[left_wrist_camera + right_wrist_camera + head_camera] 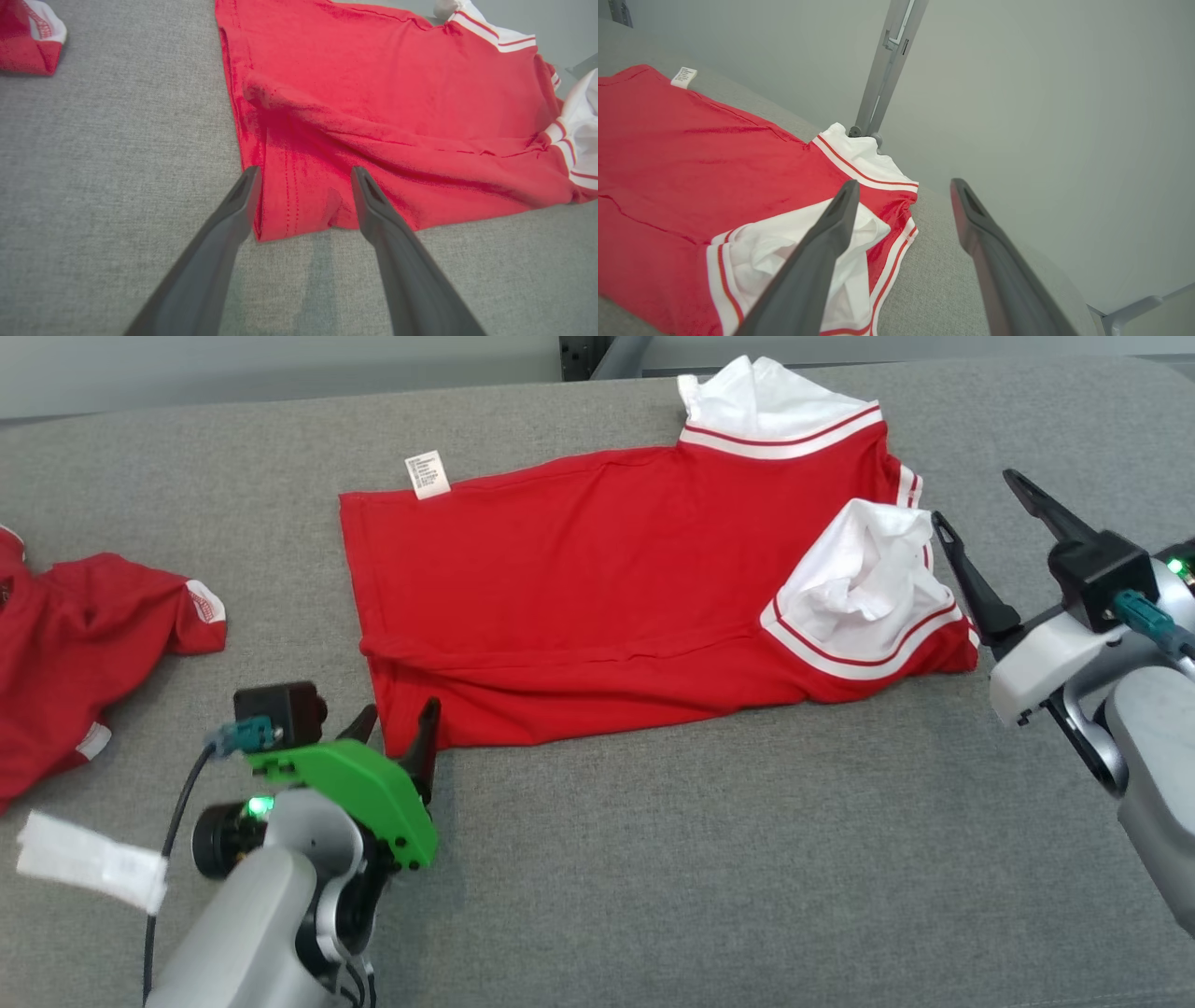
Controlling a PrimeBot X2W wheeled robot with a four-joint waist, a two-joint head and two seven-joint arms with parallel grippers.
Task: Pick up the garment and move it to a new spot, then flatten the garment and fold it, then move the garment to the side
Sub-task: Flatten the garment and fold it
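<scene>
The garment (pixel 579 579) is a red shirt with white, red-striped sleeves, lying folded on the grey table (pixel 709 859). A white care label (pixel 428 474) sticks out at its far left edge. My left gripper (pixel 400 709) is open at the shirt's near left corner. In the left wrist view the garment's hem corner (pixel 299 205) lies between the gripper's (pixel 304 172) spread fingers, ungripped. My right gripper (pixel 974 497) is open just right of the bunched white sleeve (pixel 868 583). In the right wrist view that gripper (pixel 904 183) hovers past the garment's (pixel 691 163) sleeve end.
A second red garment (pixel 75 625) lies crumpled at the table's left edge, its sleeve cuff (pixel 32 37) seen from the left wrist. A white tag (pixel 89 861) hangs from my left arm's cable. A grey metal post (pixel 887 70) rises behind the table's far edge.
</scene>
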